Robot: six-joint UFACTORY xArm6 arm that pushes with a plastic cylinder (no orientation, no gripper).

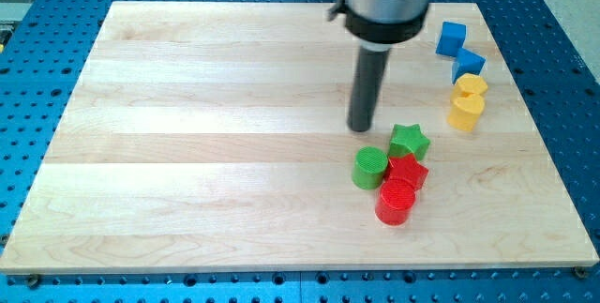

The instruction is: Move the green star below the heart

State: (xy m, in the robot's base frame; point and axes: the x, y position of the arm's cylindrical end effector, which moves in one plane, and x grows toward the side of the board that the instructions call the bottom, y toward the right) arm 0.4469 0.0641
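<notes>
Green star (410, 140) just right of the middle of the wooden board (187, 106), pressed up against a red star-like block (407, 170) on its lower side and close to a green cylinder (370, 167) at its lower left, perhaps touching it; a red cylinder (395, 202) lower again, closing the cluster. Lies left of the yellow heart (466, 111) and only a little lower, well short of the spot under it, so judged not yet done: needs a push toward the view's right and slightly down. Bare wood under the heart, ready to take it. My tip (361, 128) just up and left of the star, apart from it with a narrow strip of wood between, on about the right side for such a shove. No jaws on this rod, so nothing to open, close or grip. Above the heart and touching it, a second yellow block (471, 85), possibly a heart too, though hard to tell from this angle. Further up, two blue blocks (452, 37) (468, 63), shapes unclear. Cut off at the view's top, the arm's upper body; hidden behind the red cylinder, part of the red star-like block.
</notes>
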